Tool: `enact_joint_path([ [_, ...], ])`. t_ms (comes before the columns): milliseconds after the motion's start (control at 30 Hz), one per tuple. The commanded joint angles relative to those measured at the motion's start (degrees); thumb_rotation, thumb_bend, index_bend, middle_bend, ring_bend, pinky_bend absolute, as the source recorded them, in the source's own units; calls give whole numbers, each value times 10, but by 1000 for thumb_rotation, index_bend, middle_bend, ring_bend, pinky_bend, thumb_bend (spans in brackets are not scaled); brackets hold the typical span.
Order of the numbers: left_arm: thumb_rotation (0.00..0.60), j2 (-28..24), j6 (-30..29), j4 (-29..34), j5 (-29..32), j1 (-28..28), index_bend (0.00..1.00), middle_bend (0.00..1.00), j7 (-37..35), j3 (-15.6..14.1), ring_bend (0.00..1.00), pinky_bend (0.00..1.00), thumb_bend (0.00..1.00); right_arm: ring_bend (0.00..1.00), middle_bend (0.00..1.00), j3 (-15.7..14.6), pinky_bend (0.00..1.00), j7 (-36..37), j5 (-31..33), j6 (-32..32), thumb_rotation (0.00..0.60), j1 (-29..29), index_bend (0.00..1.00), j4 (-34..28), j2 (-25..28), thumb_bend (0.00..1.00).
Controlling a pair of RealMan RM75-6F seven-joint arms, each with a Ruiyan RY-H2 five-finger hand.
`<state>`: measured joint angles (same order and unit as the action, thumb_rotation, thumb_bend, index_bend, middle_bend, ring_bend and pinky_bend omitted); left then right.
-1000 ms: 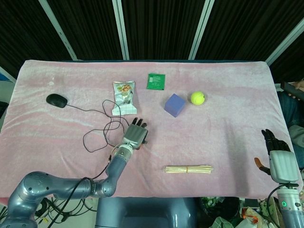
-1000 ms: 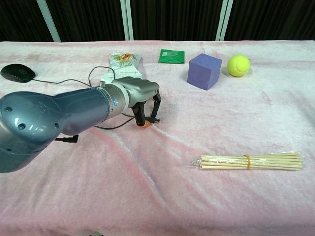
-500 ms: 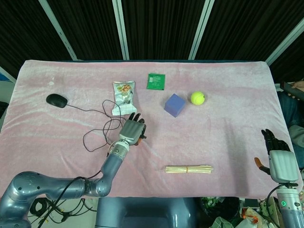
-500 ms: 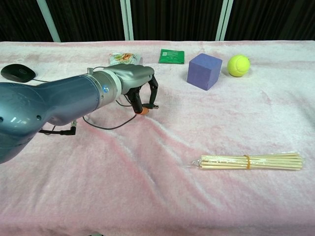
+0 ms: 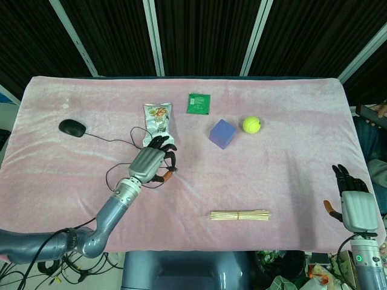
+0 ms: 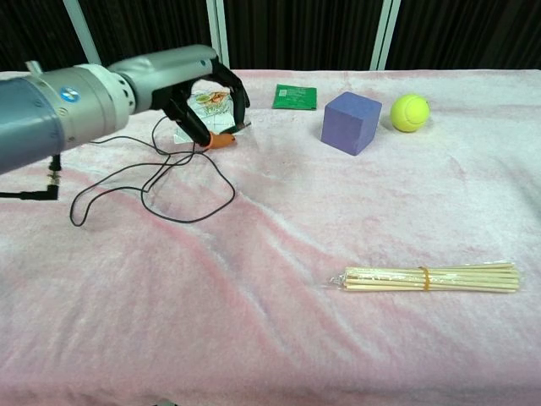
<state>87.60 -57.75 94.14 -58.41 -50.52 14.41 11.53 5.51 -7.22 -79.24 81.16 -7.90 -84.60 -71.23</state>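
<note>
Pink plush cloth covers the worktop [image 5: 290, 181], which carries everything else. Over its left half the left hand [image 5: 149, 164] hangs above a loose black cable [image 6: 169, 182] that runs from a black mouse [image 5: 72, 127] near the left edge and ends in coils just under the hand. Its fingers [image 6: 239, 100] curl downward in a claw with the thumb drawn toward them; whether they actually pinch the cable cannot be told from either view. Just beyond the fingers lies a snack packet [image 5: 157, 122], its lower edge hidden by them in the head view.

At the far right edge the right hand [image 5: 354, 205] sits off the cloth with fingers apart and nothing in it.

Further right on the worktop, a purple cube [image 5: 222, 133] stands near the middle, with a yellow-green tennis ball [image 5: 251, 124] just beside it. A bundle of wooden sticks [image 5: 239, 215] lies flat toward the near edge, well apart from both hands. A small green sachet [image 5: 198, 103] rests toward the far edge, between the snack packet and the cube.
</note>
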Motion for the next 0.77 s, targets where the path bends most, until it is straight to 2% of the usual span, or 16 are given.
enact_joint_path([
  [33,600,-66,4,54,-97,45,586,260,-114,-13,8,0,384,237,71,0,229,-6,1,-1,600,0,0,0,-2,172],
  [133,600,-92,2,78,-151,54,591,263,-170,-18,9,0,384,237,71,1,229,-11,4,-2,600,0,0,0,-3,171],
  [300,600,-127,5,123,-216,57,603,268,-205,-29,8,0,384,237,71,3,229,-13,6,-1,600,0,0,0,-4,172],
  [533,600,-153,5,186,-273,56,605,272,-193,-44,8,0,383,237,71,4,229,-13,5,1,600,2,0,-1,-3,171],
  [767,600,-176,2,231,-290,55,611,279,-164,-42,8,0,384,237,71,6,229,-12,4,5,600,4,0,-4,0,171],
])
